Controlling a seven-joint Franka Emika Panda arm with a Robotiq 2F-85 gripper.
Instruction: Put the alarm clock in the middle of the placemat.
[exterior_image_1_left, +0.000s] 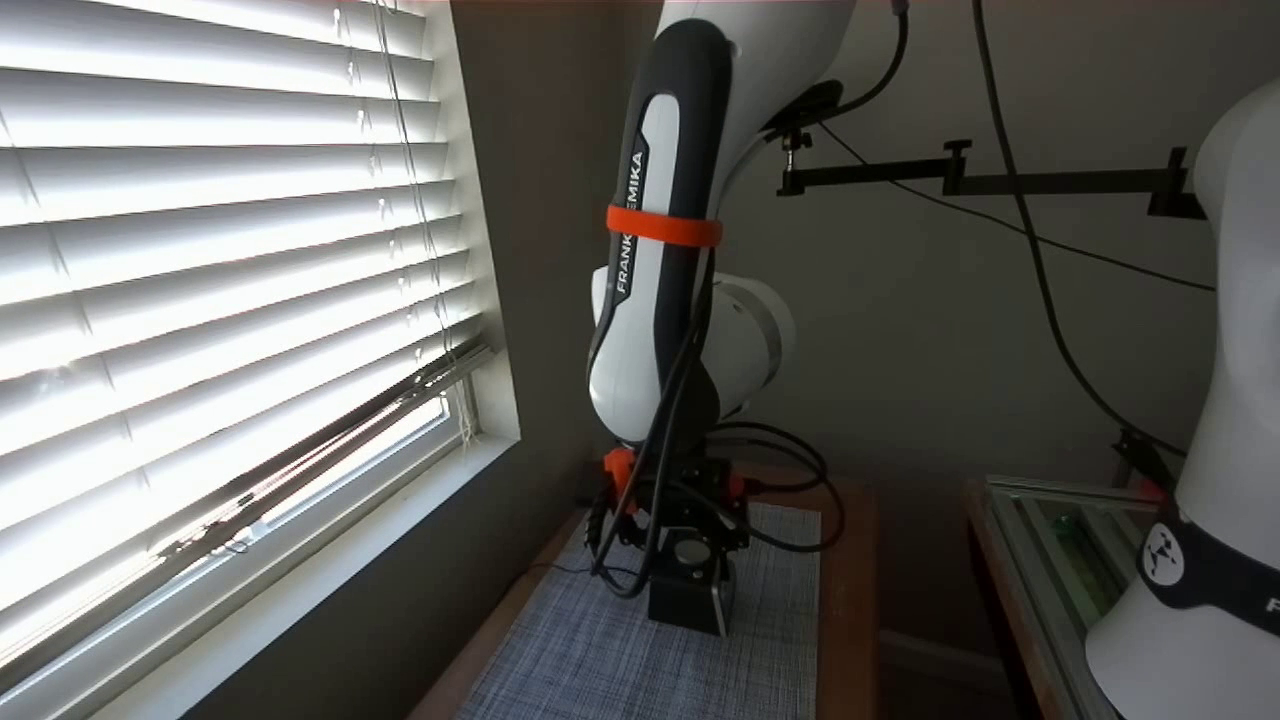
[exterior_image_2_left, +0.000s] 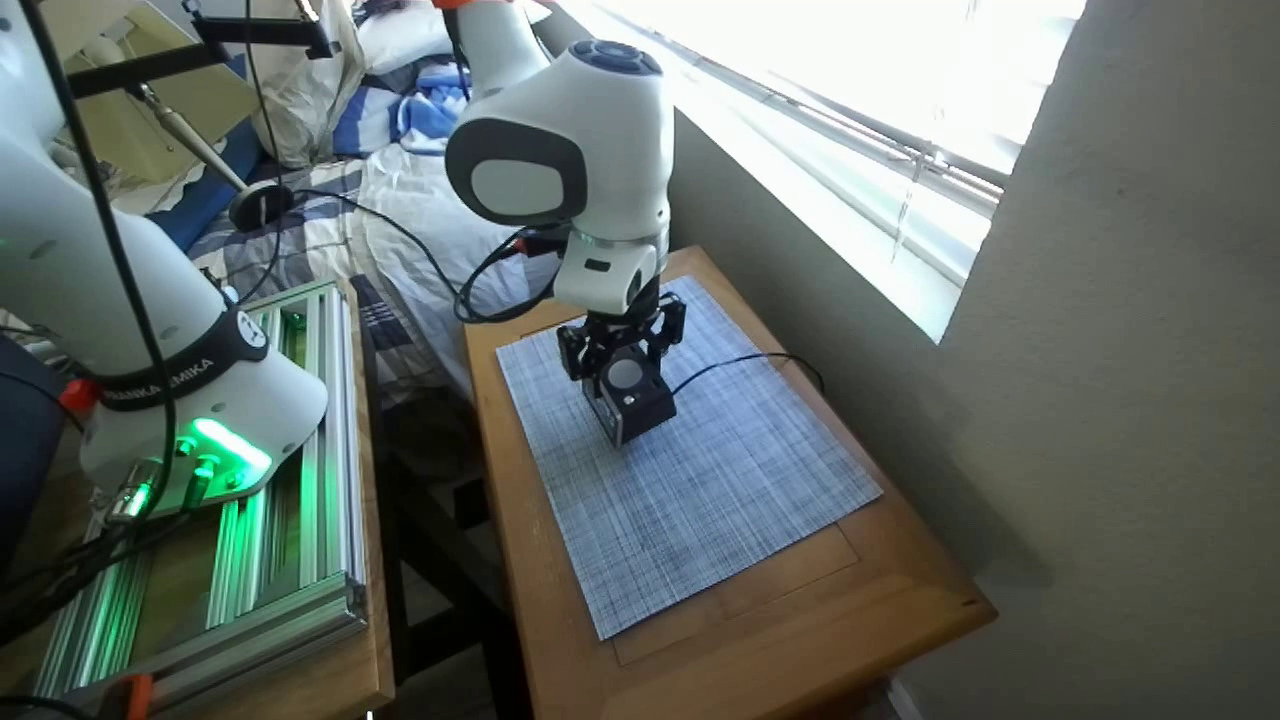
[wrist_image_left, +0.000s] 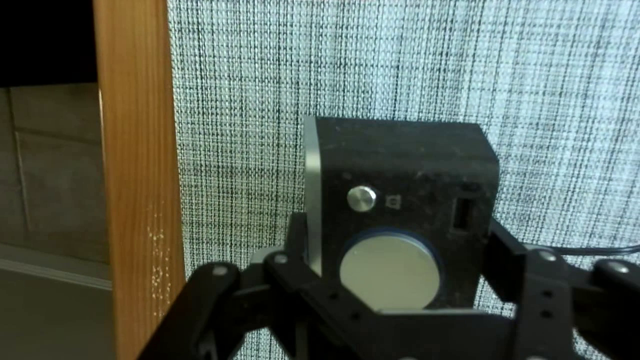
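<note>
The dark, boxy alarm clock (wrist_image_left: 400, 210) has a pale round disc and a small silver button on the side facing the wrist camera. It also shows in both exterior views (exterior_image_1_left: 685, 595) (exterior_image_2_left: 640, 400), at or just above the grey woven placemat (exterior_image_2_left: 720, 500). I cannot tell whether its underside touches the mat. My gripper (wrist_image_left: 396, 227) points down with one finger against the clock's silver-edged side and one against the opposite side. It appears shut on the clock. The placemat also shows in the wrist view (wrist_image_left: 240, 90), and the arm hides its far part in an exterior view (exterior_image_1_left: 760, 670).
The mat lies on a brown wooden table (exterior_image_2_left: 800, 640). A thin black cord (exterior_image_2_left: 745, 357) runs from the clock across the mat toward the wall. A window with blinds (exterior_image_1_left: 250, 250) is beside the table. The robot base stands on a metal frame (exterior_image_2_left: 330, 400) across a gap.
</note>
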